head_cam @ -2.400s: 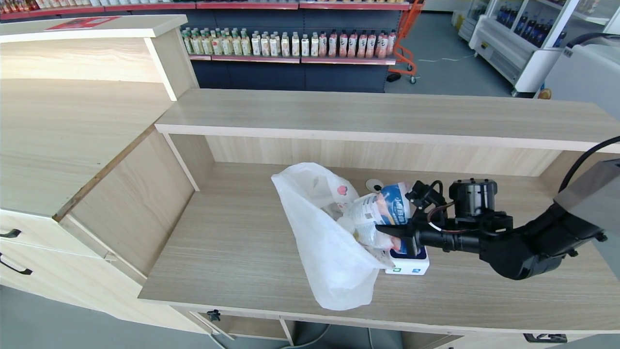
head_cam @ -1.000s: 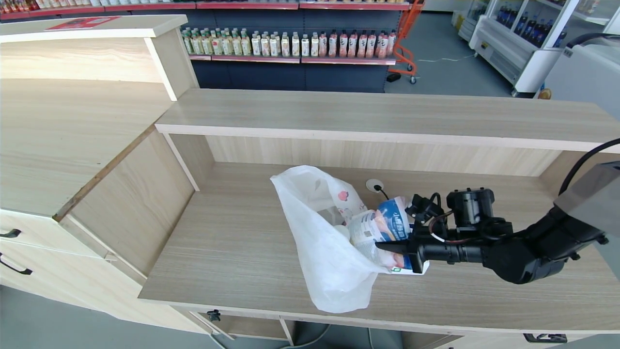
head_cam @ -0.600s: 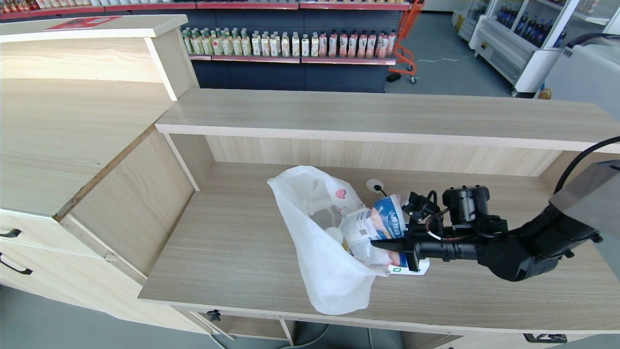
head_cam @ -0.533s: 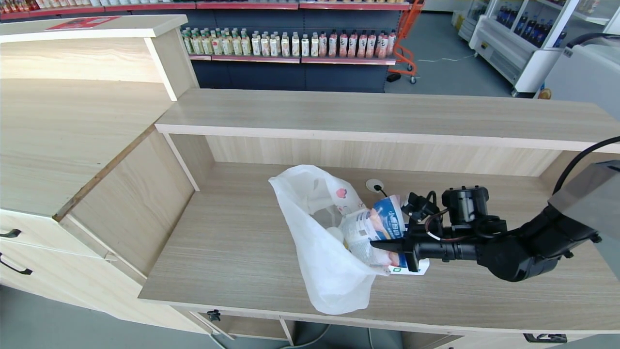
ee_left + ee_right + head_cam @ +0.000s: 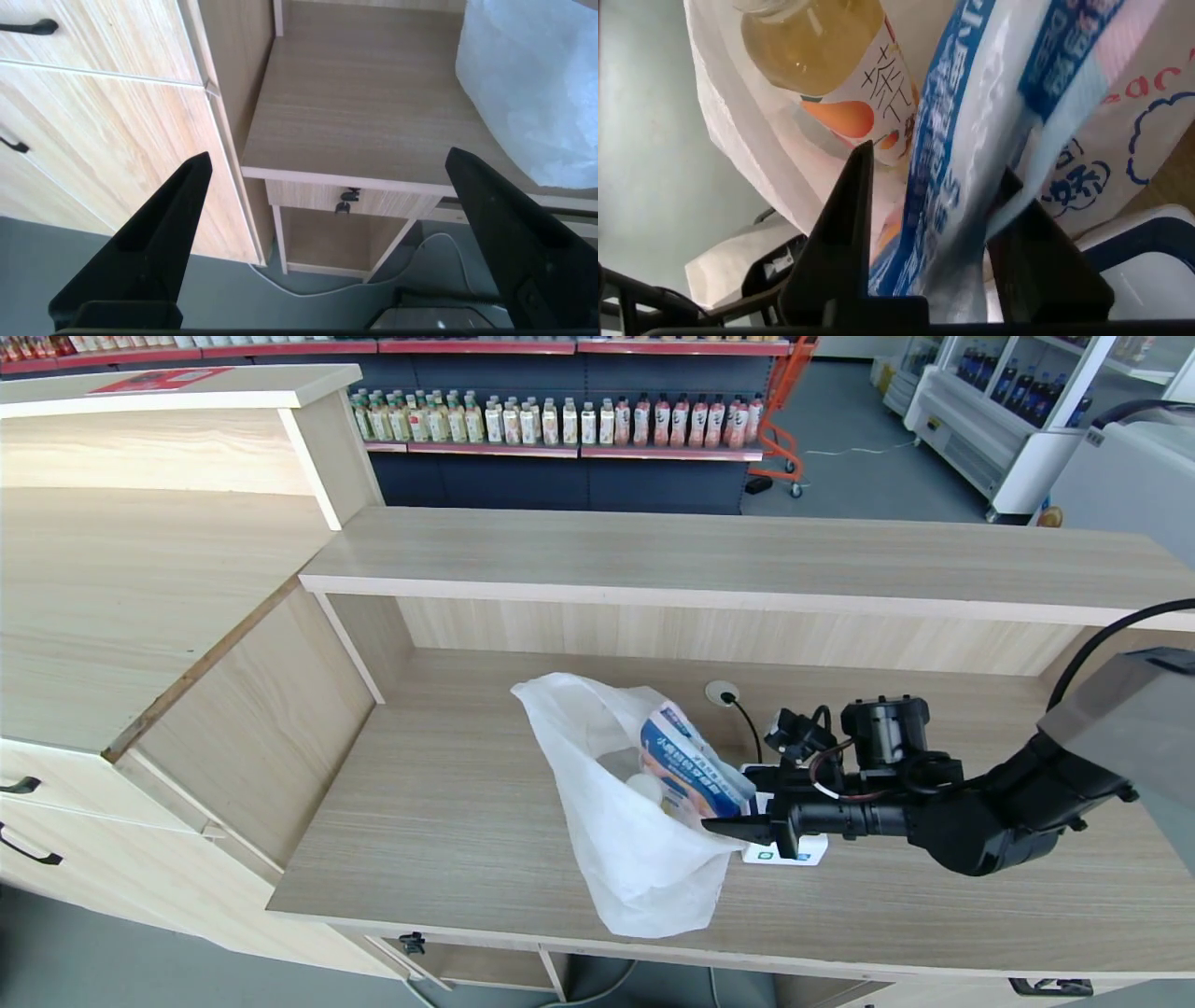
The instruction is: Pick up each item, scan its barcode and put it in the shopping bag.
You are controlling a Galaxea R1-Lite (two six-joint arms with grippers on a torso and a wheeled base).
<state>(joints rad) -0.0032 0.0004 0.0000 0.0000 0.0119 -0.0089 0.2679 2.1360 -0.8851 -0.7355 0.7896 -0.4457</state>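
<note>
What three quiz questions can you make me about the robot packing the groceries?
1. True or false: the blue-and-white packet lies outside the white shopping bag.
2. Pick one. What else is in the bag? A: a drink bottle. B: a banana. C: a shoe.
3. Which gripper has nothing between its fingers?

Key: 1 false, the packet stands inside the bag. 2 A. 3 the left gripper.
</note>
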